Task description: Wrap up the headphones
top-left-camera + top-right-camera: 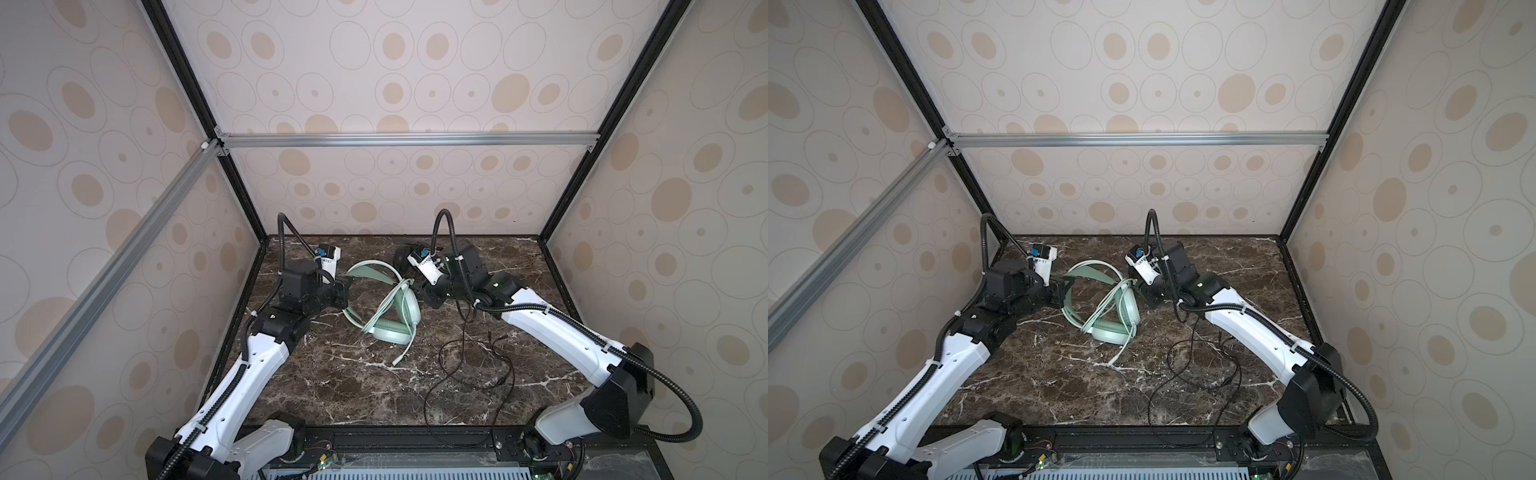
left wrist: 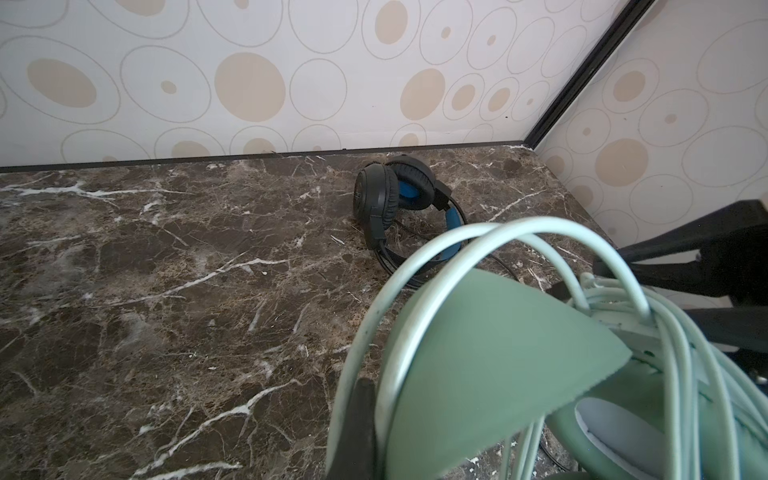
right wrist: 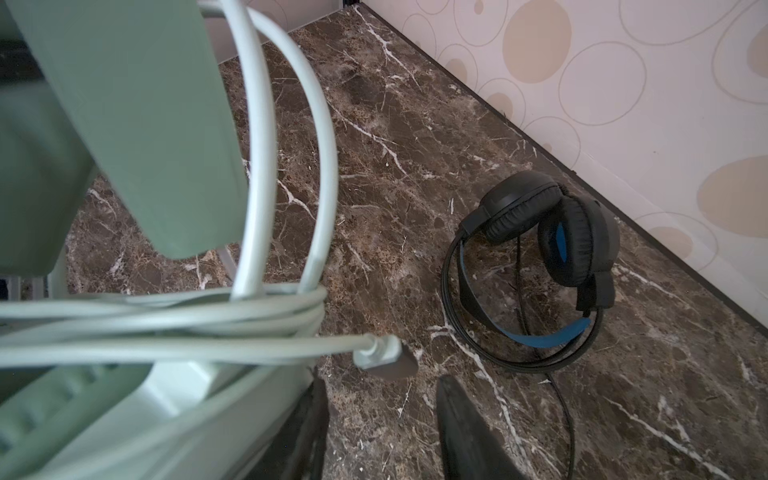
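Marble-patterned dark brown is seen across the tabletop, on which both headsets are laid. The mint-green headset is found near the middle, between the two arms, with its pale cable wound in several strands across the earcups. One loose end is trailed toward the front edge. The black headset, lined in blue inside the band, is set on edge close to the back wall, well apart from the green one. In both top views it is largely hidden behind the right arm's wrist. Its black cable is spread in loose loops over the right half of the table.

The left gripper is clamped tight on the headband of the mint-green headset. The right gripper is held partly open just beside the green earcup; nothing is gripped, and bare marble is visible between its fingers. A grey-tipped plug is seen just beyond that gap.
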